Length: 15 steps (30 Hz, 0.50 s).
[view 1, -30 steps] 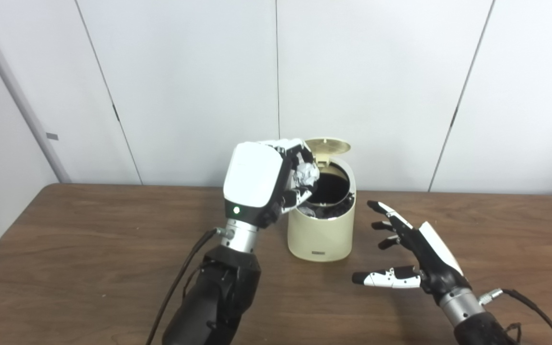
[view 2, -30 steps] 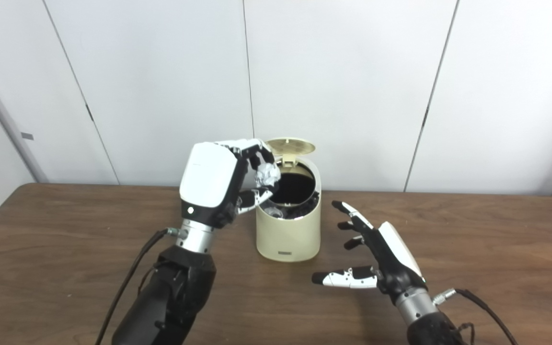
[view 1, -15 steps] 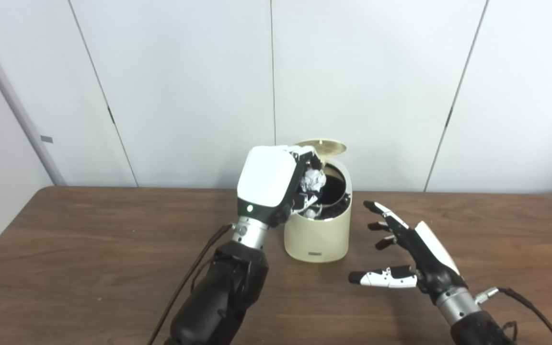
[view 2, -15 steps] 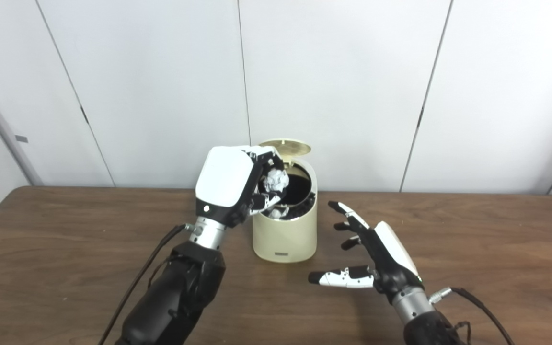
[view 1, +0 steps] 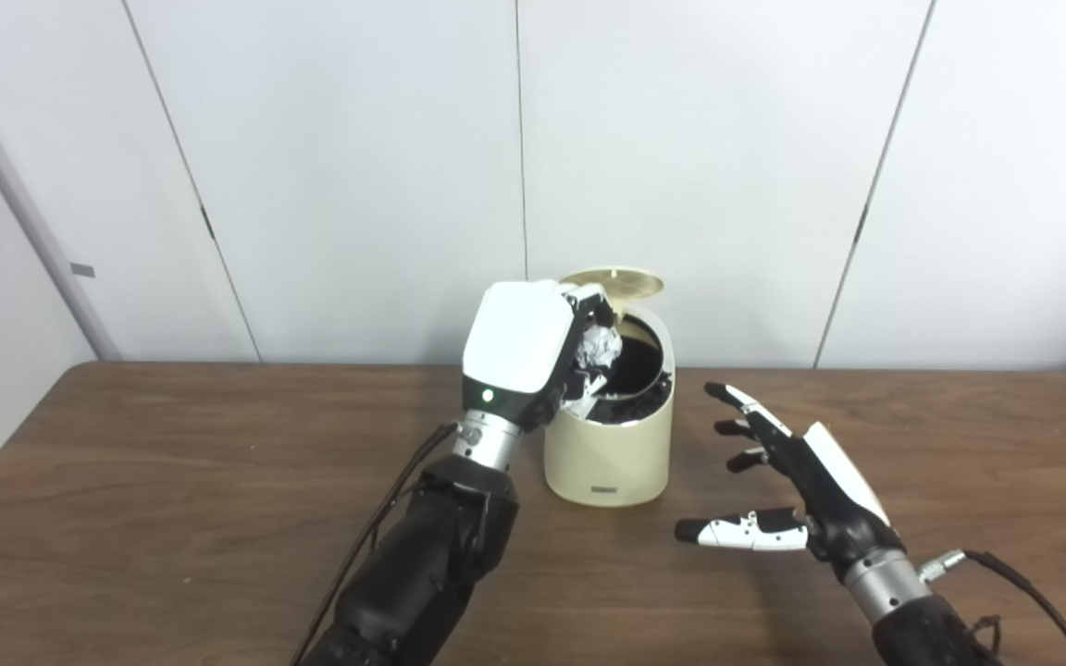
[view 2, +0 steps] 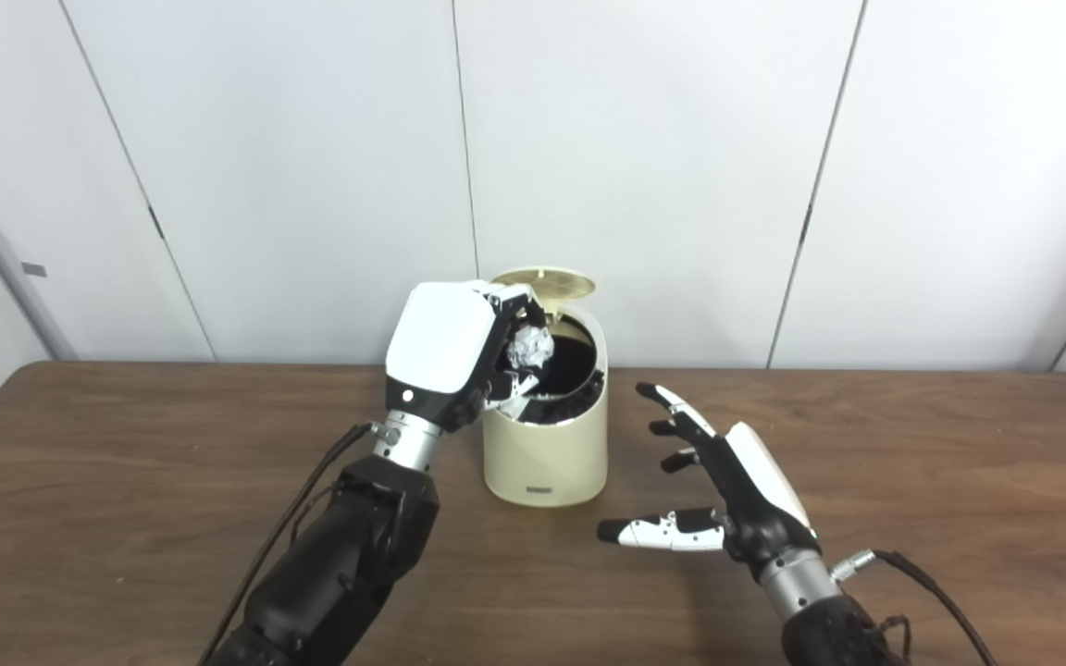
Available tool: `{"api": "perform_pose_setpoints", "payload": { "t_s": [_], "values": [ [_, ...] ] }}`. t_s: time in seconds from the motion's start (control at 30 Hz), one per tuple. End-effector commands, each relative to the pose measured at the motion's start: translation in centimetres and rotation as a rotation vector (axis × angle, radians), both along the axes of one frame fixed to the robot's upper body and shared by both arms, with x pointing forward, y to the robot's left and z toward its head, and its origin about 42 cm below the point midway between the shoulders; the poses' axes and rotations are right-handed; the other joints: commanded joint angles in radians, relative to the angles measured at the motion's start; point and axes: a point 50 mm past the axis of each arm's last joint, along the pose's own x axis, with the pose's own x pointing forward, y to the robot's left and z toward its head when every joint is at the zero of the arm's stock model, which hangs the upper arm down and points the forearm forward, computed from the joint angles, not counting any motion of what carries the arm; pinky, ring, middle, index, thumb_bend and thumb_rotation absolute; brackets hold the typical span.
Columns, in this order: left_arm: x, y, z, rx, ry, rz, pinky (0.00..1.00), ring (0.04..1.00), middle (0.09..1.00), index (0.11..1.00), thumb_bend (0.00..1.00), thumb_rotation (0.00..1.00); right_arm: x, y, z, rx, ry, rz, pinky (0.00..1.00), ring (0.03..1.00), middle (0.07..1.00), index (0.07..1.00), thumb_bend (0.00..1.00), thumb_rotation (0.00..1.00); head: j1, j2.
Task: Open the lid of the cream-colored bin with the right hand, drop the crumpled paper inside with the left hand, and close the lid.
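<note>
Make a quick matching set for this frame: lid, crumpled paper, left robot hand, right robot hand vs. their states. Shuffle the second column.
Column 1:
1. lid
2. crumpled paper
3. left robot hand
4. right robot hand

Column 2:
A. open, fingers spread, beside the cream-colored bin, holding nothing
B. raised, tipped back behind the bin's opening
C. shut on something at the bin's rim
D. gripped in fingers at the opening's left edge, not yet dropped

Pairs: 1-B, 2-D, 3-C, 4-A
</note>
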Motion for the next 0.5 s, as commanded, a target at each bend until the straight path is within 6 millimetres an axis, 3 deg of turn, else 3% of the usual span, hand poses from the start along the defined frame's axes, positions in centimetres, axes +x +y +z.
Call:
{"api": "perform_pose_setpoints", "payload": {
  "t_s": [0.0, 0.13, 0.17, 0.23, 0.47],
  "values": [
    [0.67, -0.69, 2.6, -0.003, -0.059, -0.004, 0.47, 0.521, 0.442, 0.532, 0.52, 0.0, 0.39, 0.01, 2.37, 0.014, -0.099, 0.019, 0.67, 0.841, 0.94, 0.906, 0.74, 0.25, 0.0, 0.0],
    [0.36, -0.58, 2.63, 0.024, -0.024, -0.018, 0.47, 0.547, 0.481, 0.514, 0.52, 0.0, 0.44, -0.14, 2.37, 0.012, -0.093, 0.013, 0.69, 0.848, 0.944, 0.909, 0.74, 0.26, 0.0, 0.0],
    [0.3, -0.56, 2.66, 0.027, -0.019, -0.018, 0.48, 0.557, 0.522, 0.58, 0.7, 0.1, 0.44, -0.15, 2.37, 0.012, -0.093, 0.013, 0.69, 0.848, 0.943, 0.91, 0.74, 0.26, 0.0, 0.0],
    [0.11, -0.51, 2.8, 0.032, -0.013, -0.023, 0.48, 0.566, 0.566, 0.643, 0.88, 0.2, 0.4, -0.12, 2.38, 0.011, -0.096, 0.014, 0.69, 0.846, 0.941, 0.908, 0.74, 0.26, 0.005, 0.005],
    [-0.28, -0.39, 3.11, 0.03, 0.002, -0.038, 0.5, 0.577, 0.599, 0.676, 0.95, 0.26, 0.34, -0.1, 2.29, 0.018, -0.098, 0.014, 0.68, 0.839, 0.937, 0.903, 0.74, 0.25, 0.007, 0.01]
  ]
}}
